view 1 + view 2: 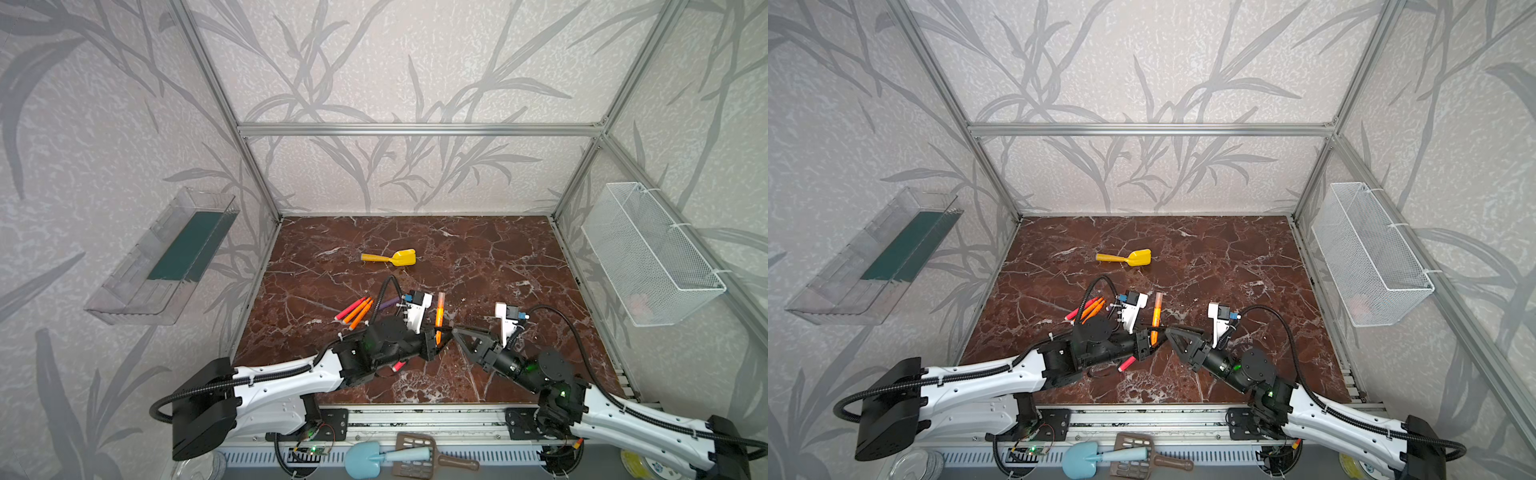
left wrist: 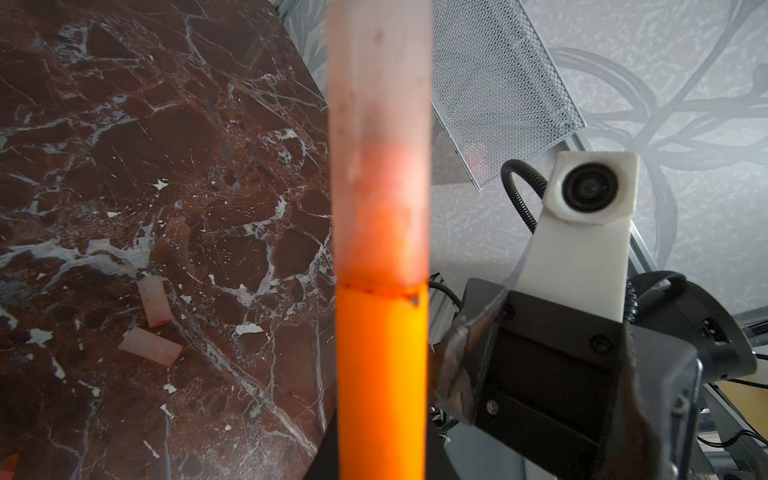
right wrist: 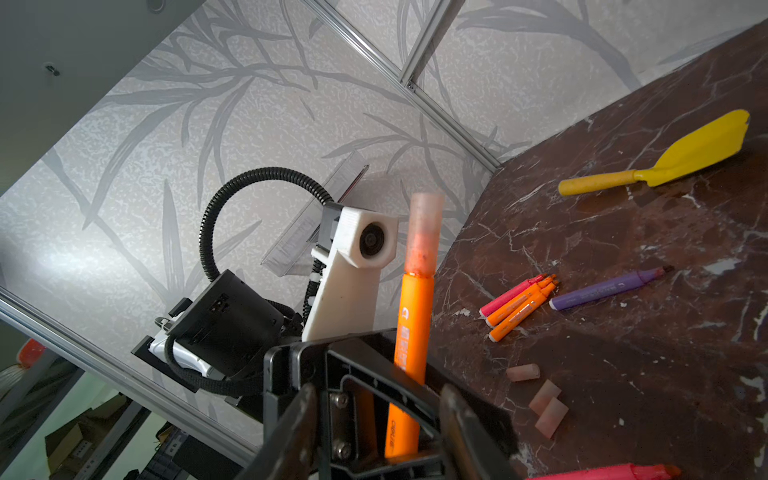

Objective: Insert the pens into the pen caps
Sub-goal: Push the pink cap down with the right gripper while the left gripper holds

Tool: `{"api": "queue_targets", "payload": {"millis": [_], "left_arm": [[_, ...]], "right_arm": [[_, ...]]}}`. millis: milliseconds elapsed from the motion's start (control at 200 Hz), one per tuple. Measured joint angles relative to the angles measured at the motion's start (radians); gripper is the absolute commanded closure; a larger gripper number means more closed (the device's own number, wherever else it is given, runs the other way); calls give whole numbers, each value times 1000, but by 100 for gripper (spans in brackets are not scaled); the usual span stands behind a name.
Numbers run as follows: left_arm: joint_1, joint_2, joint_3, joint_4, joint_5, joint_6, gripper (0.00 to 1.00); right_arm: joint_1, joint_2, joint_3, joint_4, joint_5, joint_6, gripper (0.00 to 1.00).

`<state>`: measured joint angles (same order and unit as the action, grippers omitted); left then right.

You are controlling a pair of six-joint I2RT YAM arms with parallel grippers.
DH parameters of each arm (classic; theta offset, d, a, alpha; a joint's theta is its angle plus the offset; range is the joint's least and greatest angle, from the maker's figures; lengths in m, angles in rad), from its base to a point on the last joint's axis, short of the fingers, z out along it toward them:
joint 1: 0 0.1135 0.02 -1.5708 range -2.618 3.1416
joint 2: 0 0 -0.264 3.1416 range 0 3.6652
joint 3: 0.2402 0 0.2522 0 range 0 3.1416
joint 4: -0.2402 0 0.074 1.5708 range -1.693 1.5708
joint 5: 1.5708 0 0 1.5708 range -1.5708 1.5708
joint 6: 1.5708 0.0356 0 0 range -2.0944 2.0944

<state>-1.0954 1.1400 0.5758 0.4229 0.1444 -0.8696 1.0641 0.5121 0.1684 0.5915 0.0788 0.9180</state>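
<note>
Yellow shovel (image 1: 390, 259) — on marble tabletop (image 1: 498, 257)

Red-brown marble tabletop (image 1: 478, 249). Yellow shovel (image 1: 390, 258) lies mid-table. Nearer the front: three pens (image 1: 354, 312) side by side, one pink-red and two orange. Purple pen (image 3: 609, 289) just beside them. Three loose caps (image 3: 544, 395) close together. Lone pink-red pen (image 1: 398, 366) nearest the front edge.
</note>
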Motion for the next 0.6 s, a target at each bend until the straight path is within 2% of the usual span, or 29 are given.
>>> {"api": "queue_targets", "payload": {"millis": [80, 360, 600], "left_arm": [[0, -15, 0, -15, -9, 10, 100], [-3, -34, 14, -153, -51, 68, 100], [-6, -34, 48, -230, -62, 107, 100]], "right_arm": [[0, -9, 6, -31, 25, -12, 41], [-28, 79, 214, -169, 35, -73, 41], [-190, 246, 312, -198, -34, -61, 43]]}}
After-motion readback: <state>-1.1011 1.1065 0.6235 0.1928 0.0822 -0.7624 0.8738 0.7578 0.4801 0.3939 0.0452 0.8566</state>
